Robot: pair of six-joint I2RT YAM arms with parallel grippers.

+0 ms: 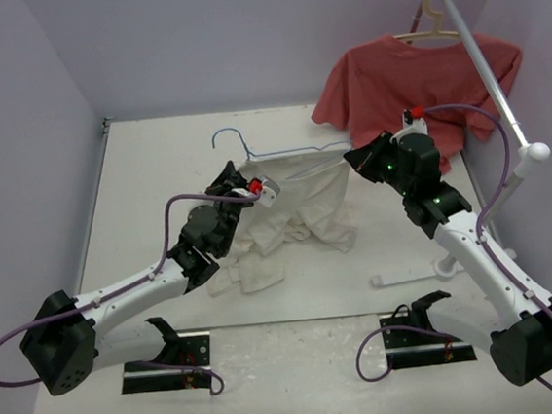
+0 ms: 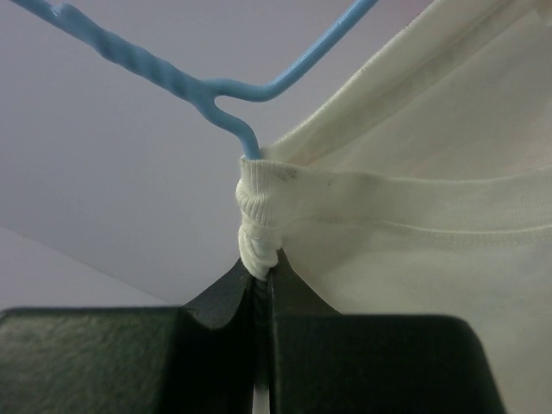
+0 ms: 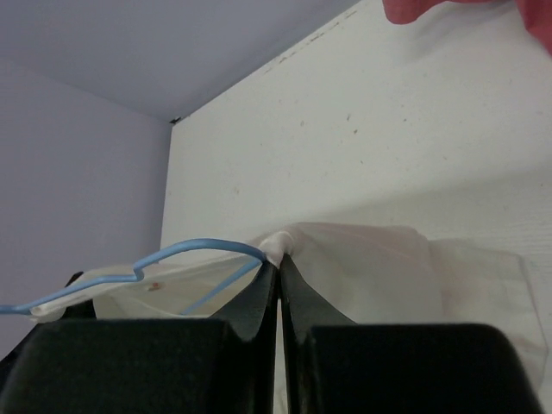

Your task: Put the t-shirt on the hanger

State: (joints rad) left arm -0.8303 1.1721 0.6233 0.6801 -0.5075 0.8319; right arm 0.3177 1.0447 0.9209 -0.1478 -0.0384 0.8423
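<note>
Left wrist, wrinkled t-shirt (image 2: 414,259), twisted wire hanger (image 2: 172,82)

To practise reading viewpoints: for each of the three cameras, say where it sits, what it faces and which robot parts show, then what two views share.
Top: above and behind the robot, looking down at the table; left arm and right arm show whole.
Left wrist: behind the left pincer, facing the t-shirt collar it pinches; only its fingers show.
Right wrist: behind the right pincer, facing across the table; its fingers and part of the left pincer show.
Shared: both wrist views show the blue hanger and t-shirt.
</note>
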